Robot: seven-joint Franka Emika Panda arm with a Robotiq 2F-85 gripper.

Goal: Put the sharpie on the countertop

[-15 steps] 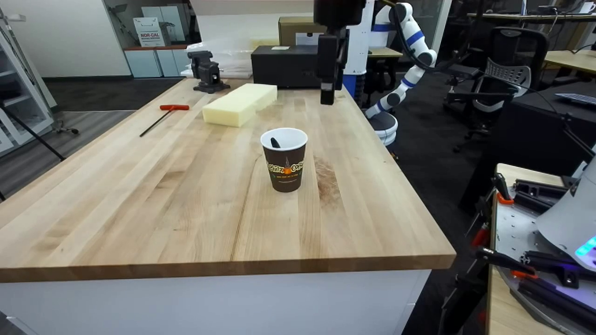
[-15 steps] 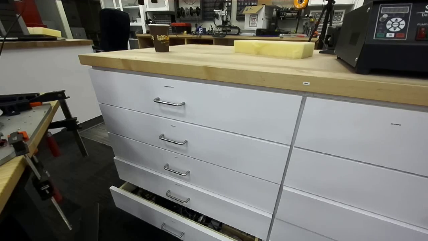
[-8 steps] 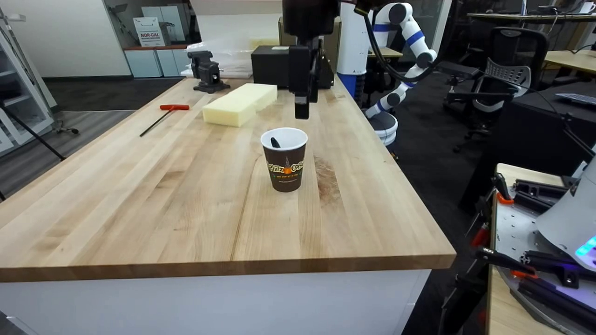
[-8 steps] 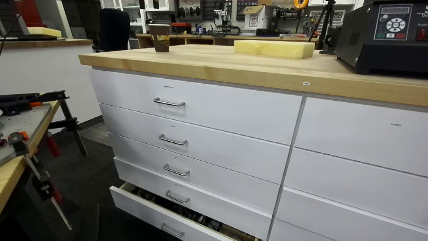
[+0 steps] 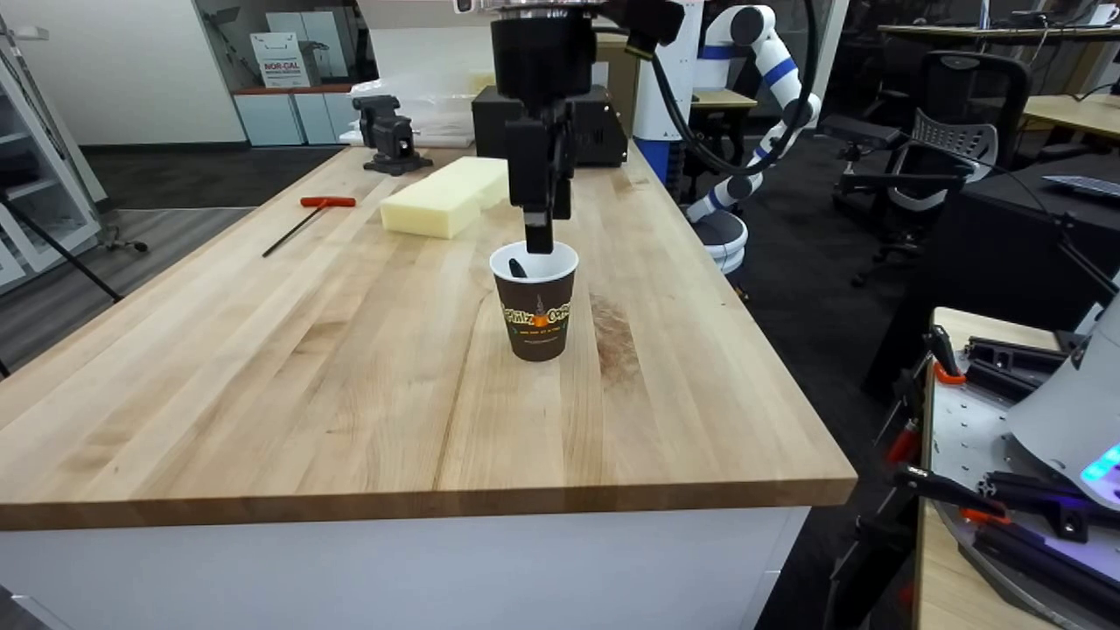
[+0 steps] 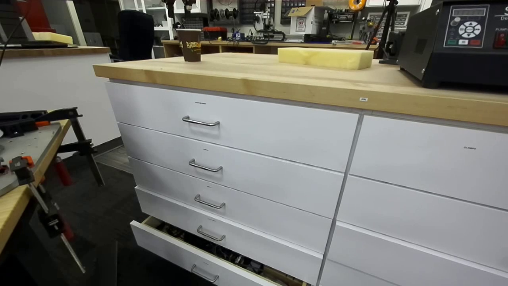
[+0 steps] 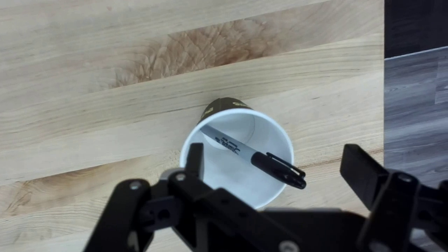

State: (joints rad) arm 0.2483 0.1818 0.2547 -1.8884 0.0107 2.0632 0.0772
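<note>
Bench (image 5: 350,411), in an exterior view: bright, evenly lit, darker along its near edge. Off its near right corner: lamp (image 5: 1101,464), cyan glow. My fingers (image 7: 362,175), wrist view: dark, slightly blurred.

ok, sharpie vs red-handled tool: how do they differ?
Look: the sharpie has a grey barrel and black cap; the red-handled tool has a red T-handle and dark shaft.
Pose: the sharpie leans cap-up inside the paper cup; the red-handled tool lies on the countertop.
Shared: both are slim.
</note>
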